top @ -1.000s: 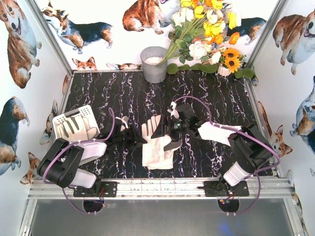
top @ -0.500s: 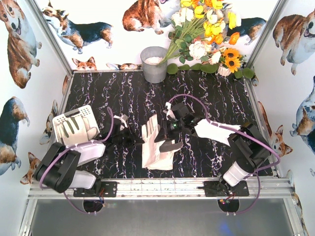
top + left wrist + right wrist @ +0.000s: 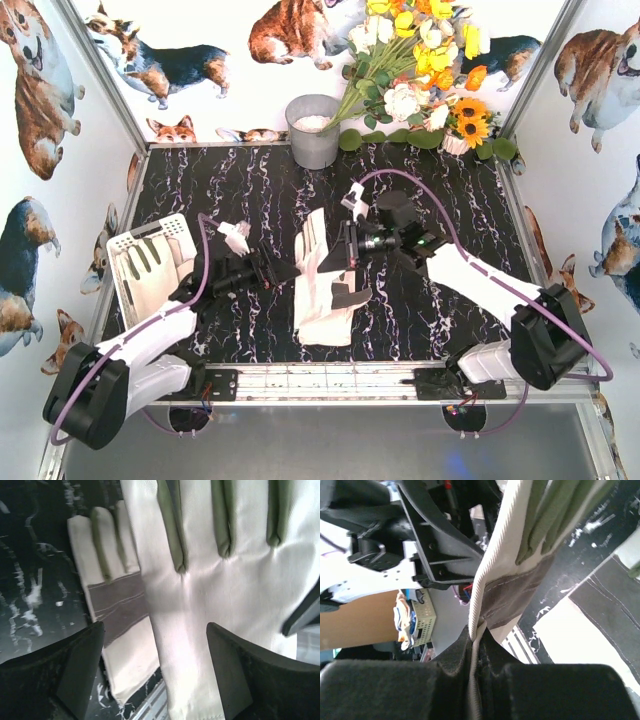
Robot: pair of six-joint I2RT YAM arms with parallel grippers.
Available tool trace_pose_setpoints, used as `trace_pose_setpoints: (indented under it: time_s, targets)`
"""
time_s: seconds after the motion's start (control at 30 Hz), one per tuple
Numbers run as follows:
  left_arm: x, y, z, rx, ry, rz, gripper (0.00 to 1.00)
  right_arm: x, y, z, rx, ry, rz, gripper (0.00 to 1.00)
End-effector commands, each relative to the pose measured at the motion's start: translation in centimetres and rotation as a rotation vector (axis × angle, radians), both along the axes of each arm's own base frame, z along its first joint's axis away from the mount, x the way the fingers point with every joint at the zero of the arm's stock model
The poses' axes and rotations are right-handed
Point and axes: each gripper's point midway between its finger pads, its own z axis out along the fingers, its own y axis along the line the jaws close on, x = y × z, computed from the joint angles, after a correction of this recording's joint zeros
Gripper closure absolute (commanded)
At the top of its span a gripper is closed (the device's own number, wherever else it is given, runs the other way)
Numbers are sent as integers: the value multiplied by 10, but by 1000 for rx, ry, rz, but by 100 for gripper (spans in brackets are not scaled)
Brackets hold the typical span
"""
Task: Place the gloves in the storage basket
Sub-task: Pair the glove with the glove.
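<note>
My right gripper (image 3: 343, 257) (image 3: 476, 630) is shut on the cuff edge of a cream glove (image 3: 312, 240) (image 3: 520, 550), which hangs lifted above the table, fingers pointing away. A second glove (image 3: 325, 305) (image 3: 112, 600) (image 3: 590, 625) lies flat on the black marbled table beneath it. My left gripper (image 3: 280, 271) (image 3: 155, 672) stands open just left of the lifted glove (image 3: 230, 580), which fills the space in front of its jaws without touching them. The white storage basket (image 3: 128, 246) sits at the left edge with another glove (image 3: 152, 277) inside.
A grey metal bucket (image 3: 313, 130) stands at the back centre, beside a bouquet of artificial flowers (image 3: 420, 70) at the back right. An aluminium rail (image 3: 330, 381) runs along the near edge. Printed walls close in both sides.
My right gripper closed on one glove and raised it off the other, moving away from the rail. My left arm rose too; its jaws shut, then opened.
</note>
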Motion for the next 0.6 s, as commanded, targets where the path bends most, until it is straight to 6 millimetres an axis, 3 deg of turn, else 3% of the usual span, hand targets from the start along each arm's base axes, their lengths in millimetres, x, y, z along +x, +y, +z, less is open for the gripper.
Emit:
trace_pose_setpoints:
  time_s: [0.0, 0.13, 0.27, 0.4, 0.57]
  targets:
    - [-9, -17, 44, -170, -128, -104, 21, -9, 0, 69, 210, -169, 132, 100]
    - [-14, -23, 75, -270, -202, -155, 21, -19, -2, 94, 286, -217, 193, 100]
    - [-22, -31, 96, -342, -235, -229, 22, -25, -3, 108, 352, -244, 216, 100]
    - [-21, -32, 105, -388, -246, -224, 46, -17, -6, 95, 336, -216, 166, 100]
    - [-8, -21, 74, -245, -200, -124, 76, 10, -23, 57, 178, -163, -16, 100]
